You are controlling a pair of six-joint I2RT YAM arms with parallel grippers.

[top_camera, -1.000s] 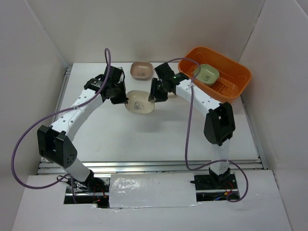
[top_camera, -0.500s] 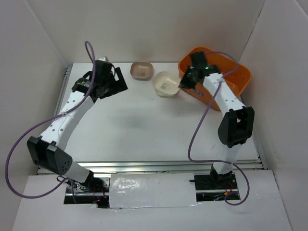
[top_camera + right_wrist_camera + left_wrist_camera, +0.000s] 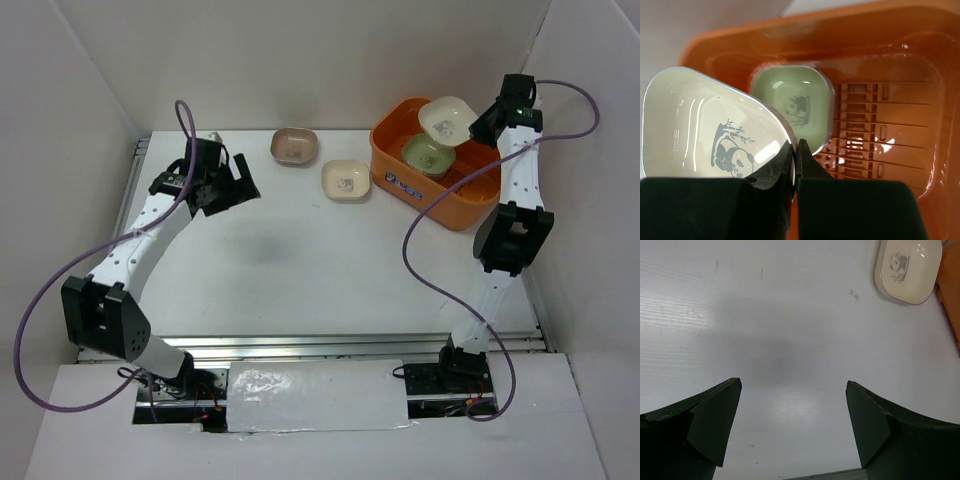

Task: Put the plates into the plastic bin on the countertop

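Cream plate (image 3: 690, 125) in right gripper (image 3: 795, 149); panda (image 3: 732, 150) seen clearly in wrist cam only.

Top external view: high behind the arm bases (image 3: 455, 365), tilted down and forward, far enough to take in the countertop (image 3: 300, 270) and the plastic bin (image 3: 445, 210). Left wrist view: close, facing almost straight down left of the bin, left gripper (image 3: 794, 384) along the bottom edge; shared with the overhead, the lone cream plate (image 3: 908, 270) beside the bin and a sliver of bin wall. Right wrist view: very close above the bin, looking down inside past the right gripper (image 3: 796, 150); shared with the overhead, the green plate (image 3: 795, 102) in the bin and the held cream plate (image 3: 710, 135) above it.
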